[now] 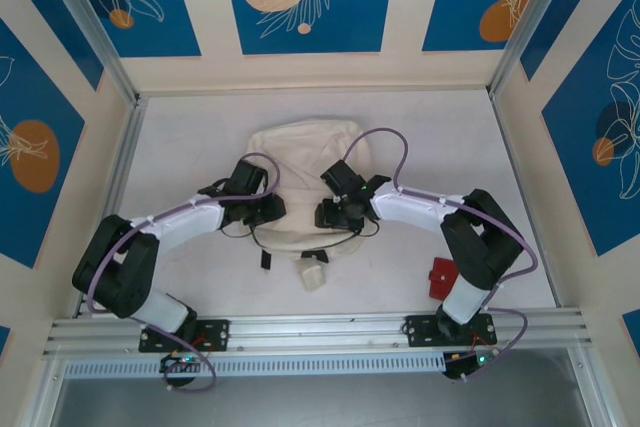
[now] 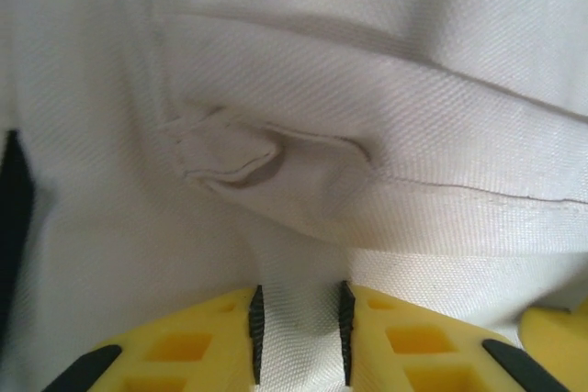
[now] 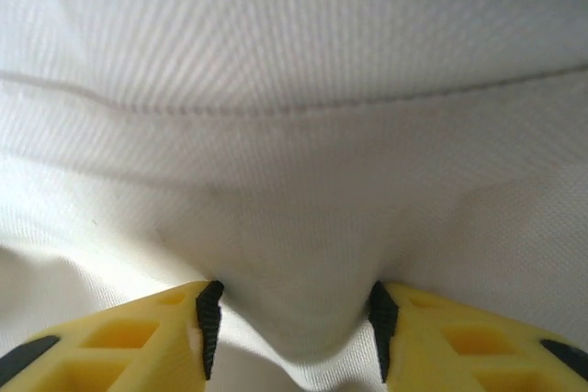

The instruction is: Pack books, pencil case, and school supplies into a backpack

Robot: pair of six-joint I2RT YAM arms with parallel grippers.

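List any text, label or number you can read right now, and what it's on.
None readable.
backpack: plain cream fabric and seams in both wrist views, no print.
wall panels: leaf and circle designs, no words.
red object: too small to tell any marking.
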